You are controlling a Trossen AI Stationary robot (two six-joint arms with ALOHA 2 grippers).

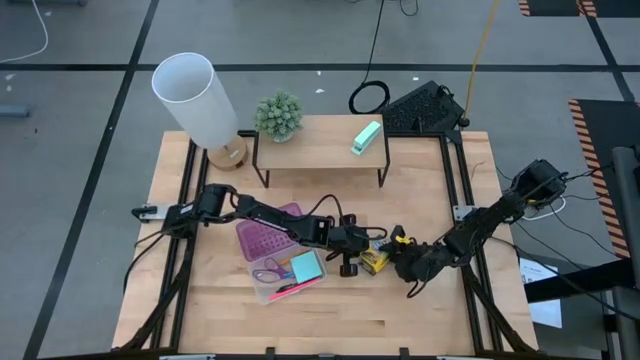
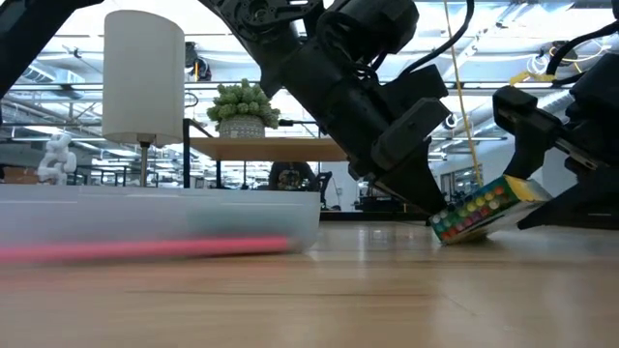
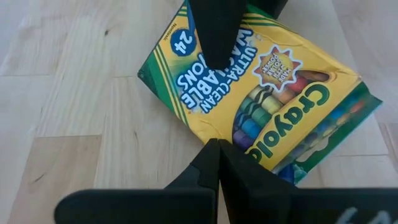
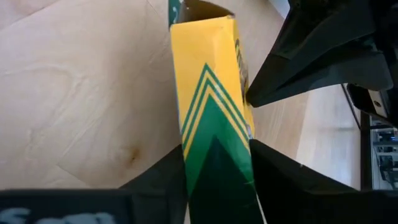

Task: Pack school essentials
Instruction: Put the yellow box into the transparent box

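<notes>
Nearest the front edge of the desk (image 1: 330, 330), the clear case (image 1: 285, 275) is lying open left of centre, already holding the scissors (image 1: 268, 273), the blue pad (image 1: 306, 266) and a pink pencil (image 1: 297, 288) — in the low view that pencil is showing as a pink streak along the case floor. Its purple lid (image 1: 262, 238) is lying just behind it, toward the back edge.

Just right of the case, about mid-desk, both hands are meeting at the crayon box (image 1: 374, 261). The right hand (image 4: 217, 168) is pinching the box across its broad sides, one finger on each flank. The left hand (image 3: 216, 93) is shut at the box's lower edge, so it is not clamping the box. In the low view the box is sitting tilted, one end on the desk and the other end raised toward the right arm.

So the packing is looking partly done: several items are in the case, while the crayon box is in the right hand beside it and is not yet inside — the lid is off as well.

Farther back, a shelf (image 1: 320, 150) along the back edge is carrying a plant (image 1: 278, 116) and a mint-green block (image 1: 366, 138), with a lamp (image 1: 197, 98) at its left end.
</notes>
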